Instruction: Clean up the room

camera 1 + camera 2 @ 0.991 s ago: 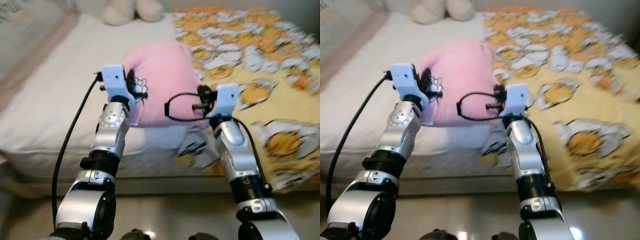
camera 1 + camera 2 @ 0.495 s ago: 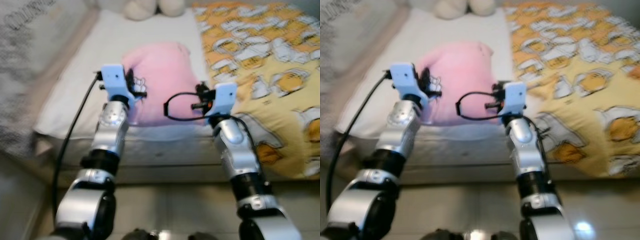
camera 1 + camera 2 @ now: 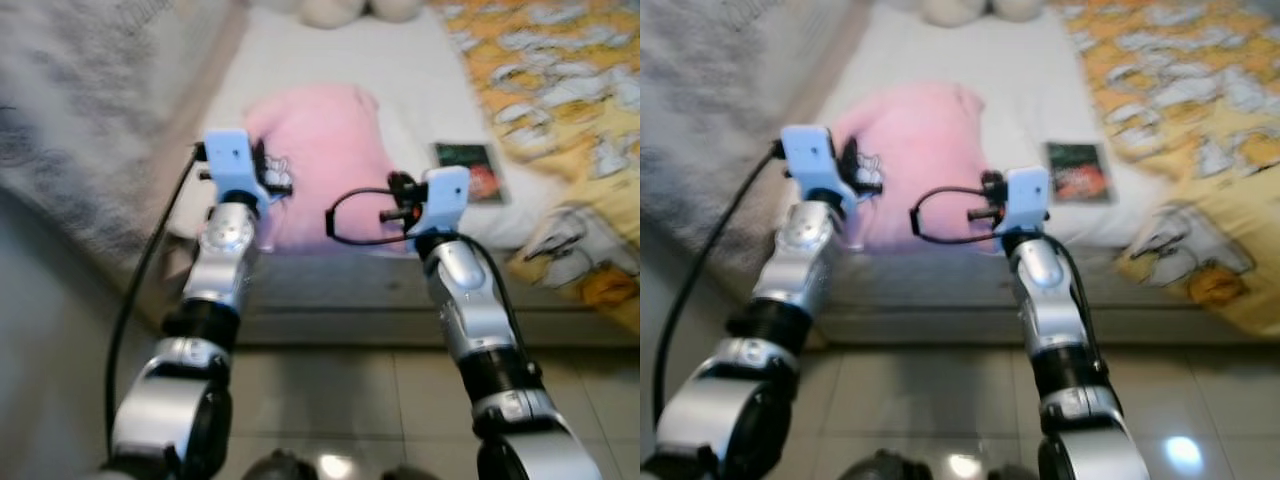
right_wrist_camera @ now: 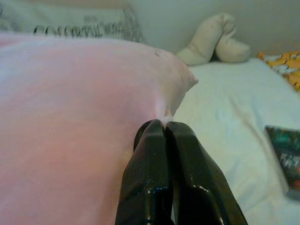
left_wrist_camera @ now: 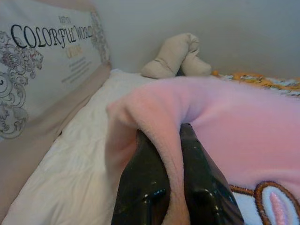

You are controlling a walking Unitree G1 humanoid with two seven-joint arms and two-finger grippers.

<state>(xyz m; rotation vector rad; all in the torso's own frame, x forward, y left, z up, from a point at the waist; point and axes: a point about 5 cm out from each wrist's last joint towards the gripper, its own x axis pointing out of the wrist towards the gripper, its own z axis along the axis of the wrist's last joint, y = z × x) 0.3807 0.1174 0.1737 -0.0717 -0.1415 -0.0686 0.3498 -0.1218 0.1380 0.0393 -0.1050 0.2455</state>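
At far left we note a grey patterned pillow (image 3: 70, 110) against the bed (image 3: 330, 75). The left tool (image 5: 171, 140) is clamped on a fold of the pink pillow (image 3: 320, 160), which is held up over the near edge of the white mattress. The right tool (image 4: 165, 129) pinches that pillow's right-hand corner, fingers (image 4: 145, 178) pressed together. Beyond it to the right lies a dark booklet (image 3: 470, 170), then the yellow patterned blanket (image 3: 560, 60). A cream plush toy (image 5: 176, 56) sits at the far end.
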